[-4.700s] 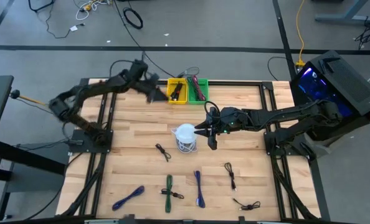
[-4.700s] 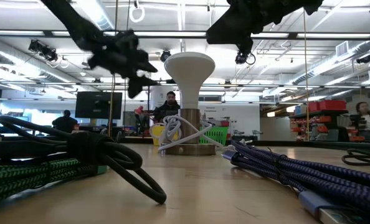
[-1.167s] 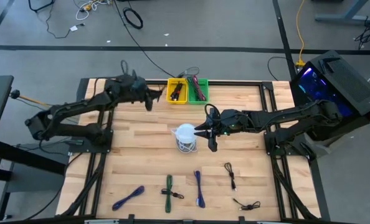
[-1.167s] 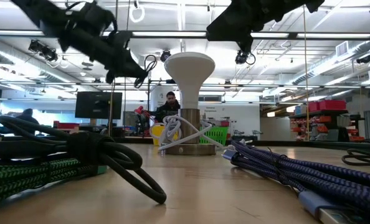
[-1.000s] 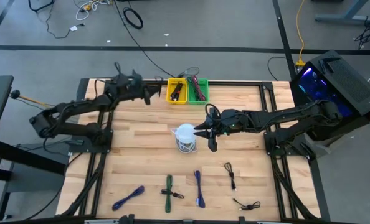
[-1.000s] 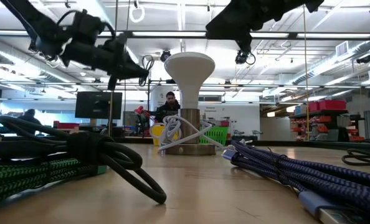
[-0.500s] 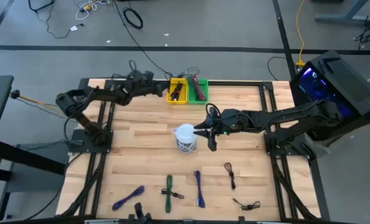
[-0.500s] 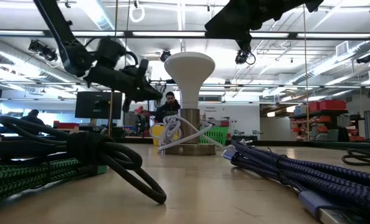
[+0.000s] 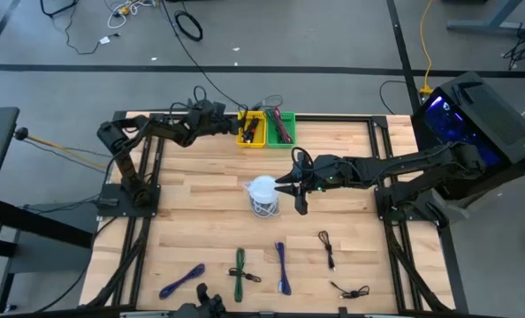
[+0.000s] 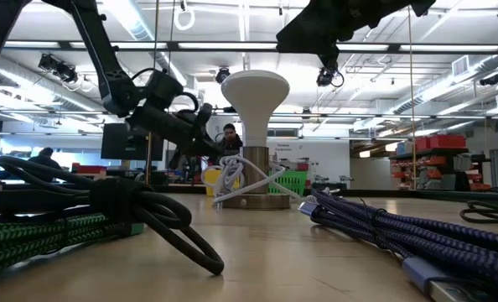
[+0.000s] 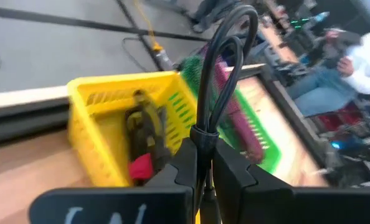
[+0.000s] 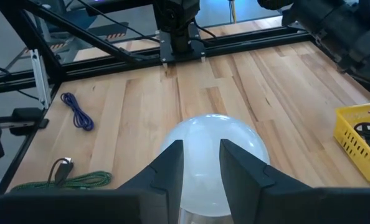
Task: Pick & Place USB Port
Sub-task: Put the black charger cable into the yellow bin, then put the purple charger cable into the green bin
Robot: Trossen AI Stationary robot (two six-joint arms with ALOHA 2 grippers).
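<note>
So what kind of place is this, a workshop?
Likely a robotics lab in an open industrial hall: a wooden workbench framed in metal rail, cables trailing over the concrete floor, and people at screens under exposed ceiling ducts.

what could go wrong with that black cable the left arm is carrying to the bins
1. The left hand pinches the black cable low, so its long loop could catch the yellow bin rim and hang outside.
2. The yellow bin already holds a cable, so the new one might tangle with it.
3. The green bin sits right beside it, so a late release could land there.
</note>
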